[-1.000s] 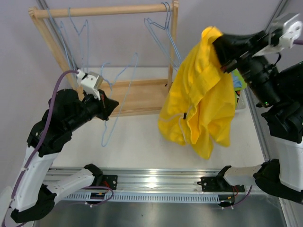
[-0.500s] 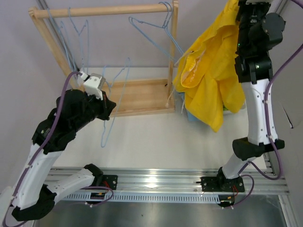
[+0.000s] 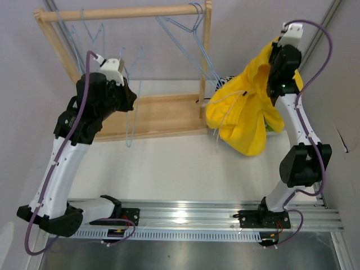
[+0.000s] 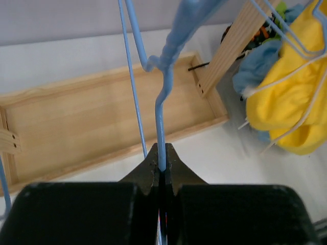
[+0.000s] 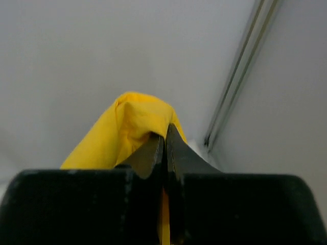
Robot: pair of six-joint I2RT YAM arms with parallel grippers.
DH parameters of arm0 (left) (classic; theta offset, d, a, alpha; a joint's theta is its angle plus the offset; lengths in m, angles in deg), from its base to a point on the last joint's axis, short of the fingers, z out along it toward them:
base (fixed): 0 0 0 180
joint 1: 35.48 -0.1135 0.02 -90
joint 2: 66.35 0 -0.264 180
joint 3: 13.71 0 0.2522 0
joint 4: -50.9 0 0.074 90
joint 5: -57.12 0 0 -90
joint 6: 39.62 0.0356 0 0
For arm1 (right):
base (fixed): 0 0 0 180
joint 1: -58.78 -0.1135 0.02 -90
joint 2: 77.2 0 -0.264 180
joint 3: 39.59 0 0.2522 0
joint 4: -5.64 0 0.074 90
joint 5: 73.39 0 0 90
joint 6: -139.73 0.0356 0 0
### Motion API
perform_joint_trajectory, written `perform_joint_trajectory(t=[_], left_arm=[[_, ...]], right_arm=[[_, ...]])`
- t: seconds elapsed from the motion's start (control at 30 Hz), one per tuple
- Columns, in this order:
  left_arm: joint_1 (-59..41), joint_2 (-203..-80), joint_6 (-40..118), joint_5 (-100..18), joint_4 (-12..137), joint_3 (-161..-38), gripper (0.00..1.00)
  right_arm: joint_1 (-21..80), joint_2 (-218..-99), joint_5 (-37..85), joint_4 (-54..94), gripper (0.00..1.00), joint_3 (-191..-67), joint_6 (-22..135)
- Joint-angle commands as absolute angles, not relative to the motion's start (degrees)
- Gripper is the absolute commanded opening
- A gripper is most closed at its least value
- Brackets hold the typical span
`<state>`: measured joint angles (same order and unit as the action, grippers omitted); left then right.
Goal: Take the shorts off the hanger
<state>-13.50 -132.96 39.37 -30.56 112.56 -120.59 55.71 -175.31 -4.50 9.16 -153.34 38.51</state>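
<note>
The left gripper (image 4: 161, 162), jaws pressed together, pinches the wire of a light blue hanger (image 4: 159, 122) above the tray base (image 4: 76, 117) of the wooden rack (image 3: 207, 56). The right gripper (image 5: 164, 140), likewise clamped, grips a fold of the yellow shorts (image 3: 247, 112), held high so they drape down over the desk (image 3: 169, 163) right of the rack. Beside the rack's post, light blue shorts (image 4: 258, 71) lie heaped against the yellow fabric.
</note>
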Motion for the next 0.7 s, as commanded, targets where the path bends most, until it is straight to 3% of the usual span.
perform_joint_trajectory(t=[0.0, 0.2, 0.27, 0.3, 0.43, 0.6, 0.63, 0.67], left_arm=[[-15.08, -138.48, 40.44, -32.44, 107.99, -129.84, 0.0], [-17.46, -149.13, 40.79, -34.9, 110.88, -144.78, 0.0], [-18.16, -153.16, 41.06, -35.08, 111.67, -149.35, 0.0], [-18.51, -154.49, 41.32, -34.82, 112.64, -152.42, 0.0], [-20.62, -161.7, 40.71, -36.57, 114.93, -162.7, 0.0], [-22.64, -168.82, 38.17, -38.15, 113.18, -166.87, 0.0], [-22.82, -169.44, 37.72, -38.33, 112.65, -166.87, 0.0], [-22.91, -170.06, 37.37, -38.33, 112.38, -166.78, 0.0]], right_arm=[[55.09, -169.68, -4.31, 2.0, 0.0, -136.4, 48.84], [52.54, -164.93, -3.44, 4.71, 0.0, -117.88, 61.06], [52.36, -163.35, -1.34, 8.22, 0.08, -114.72, 63.96], [52.19, -162.64, 0.07, 8.59, 0.19, -113.48, 64.49], [50.87, -157.2, 2.45, 8.85, 0.22, -107.15, 64.67], [49.55, -147.98, 5.62, 10.34, 0.26, -101.0, 66.25], [49.2, -146.74, 6.06, 10.78, 0.29, -100.38, 66.95], [48.85, -145.6, 6.93, 11.48, 0.41, -99.94, 67.22]])
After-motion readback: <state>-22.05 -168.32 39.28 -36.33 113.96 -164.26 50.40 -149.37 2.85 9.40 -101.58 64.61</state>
